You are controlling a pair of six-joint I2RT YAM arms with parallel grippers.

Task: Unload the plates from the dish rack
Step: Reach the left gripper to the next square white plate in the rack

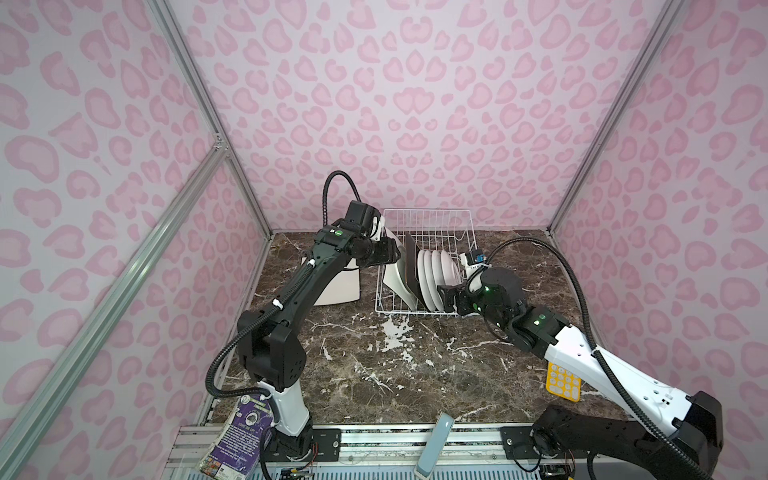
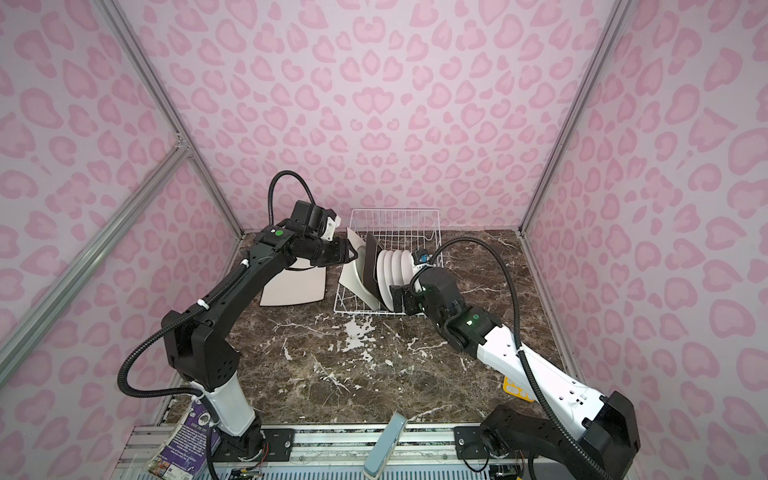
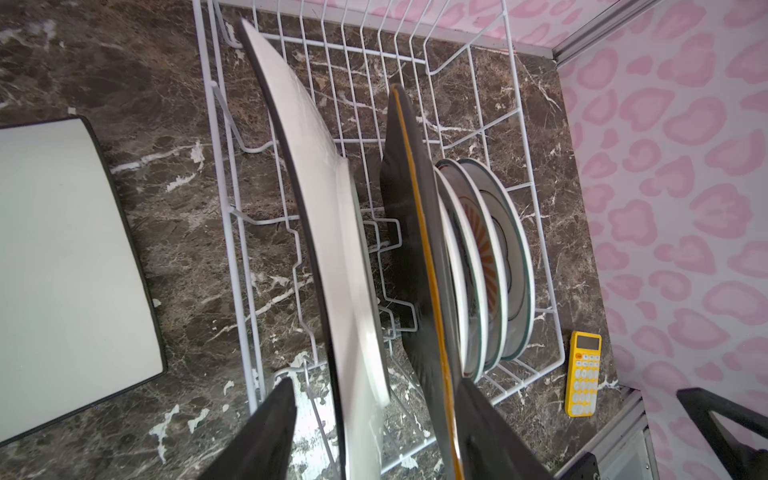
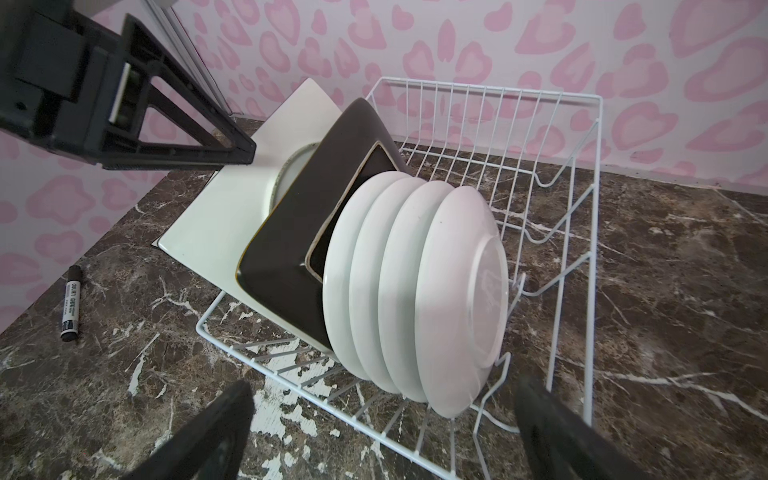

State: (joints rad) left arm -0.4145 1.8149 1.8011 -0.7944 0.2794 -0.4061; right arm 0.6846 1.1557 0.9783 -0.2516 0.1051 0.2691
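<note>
Plates (image 1: 436,270) in dish rack (image 1: 428,220), lone plate (image 1: 343,289) beside

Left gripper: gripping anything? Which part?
Nothing clamped. The left gripper straddles the upper edge of the cream square plate, gap showing at one finger; the dark brown plate is close by the other. Right gripper open, empty.

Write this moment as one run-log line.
left gripper: open, straddling cream square plate in dish rack | right gripper: open, before round plates | dark brown plate: racked | second cream plate: on table
</note>
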